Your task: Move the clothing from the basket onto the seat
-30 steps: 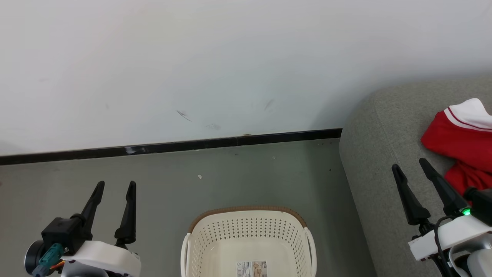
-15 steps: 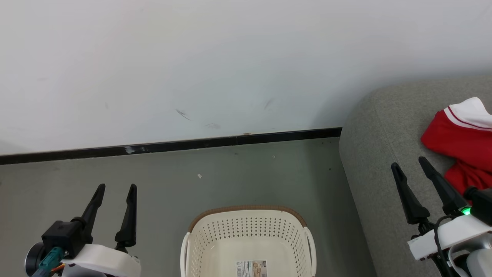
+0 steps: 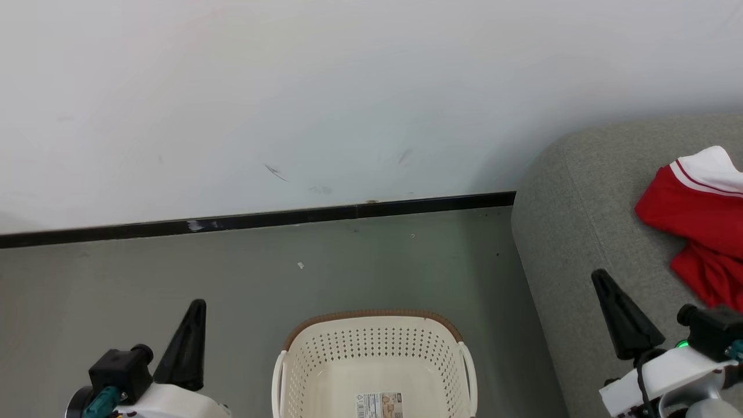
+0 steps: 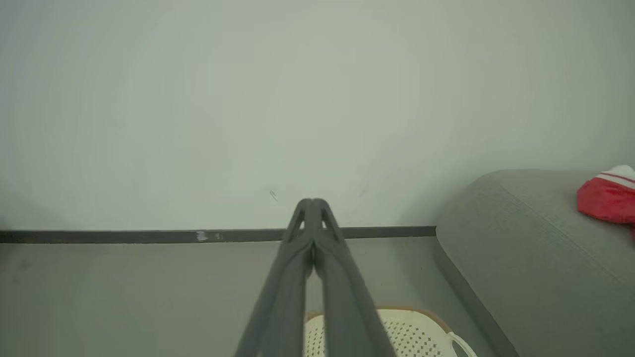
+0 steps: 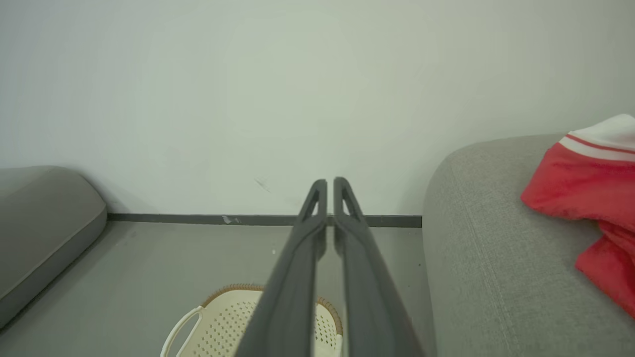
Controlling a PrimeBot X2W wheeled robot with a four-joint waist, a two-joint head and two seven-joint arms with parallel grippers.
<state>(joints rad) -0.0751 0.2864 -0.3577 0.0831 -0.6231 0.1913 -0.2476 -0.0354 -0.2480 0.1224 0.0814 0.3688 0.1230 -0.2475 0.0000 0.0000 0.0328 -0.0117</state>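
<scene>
Red clothing [image 3: 696, 215] lies heaped on the grey seat [image 3: 580, 203] at right, so the basket [image 3: 371, 348], lower centre, looks emptied: the head view shows its bare bottom and sticker [image 3: 380, 404]. Wrist views reveal left gripper [image 4: 312, 203] and right gripper [image 5: 330, 183] jaws clenched on nothing, still moving.

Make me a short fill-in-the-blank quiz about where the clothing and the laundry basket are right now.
1. The red clothing lies on the grey ____.
2. The basket stands on the ____.
3. The sticker sits on the basket's inside ____.
Missing words: sofa; floor; bottom.
</scene>
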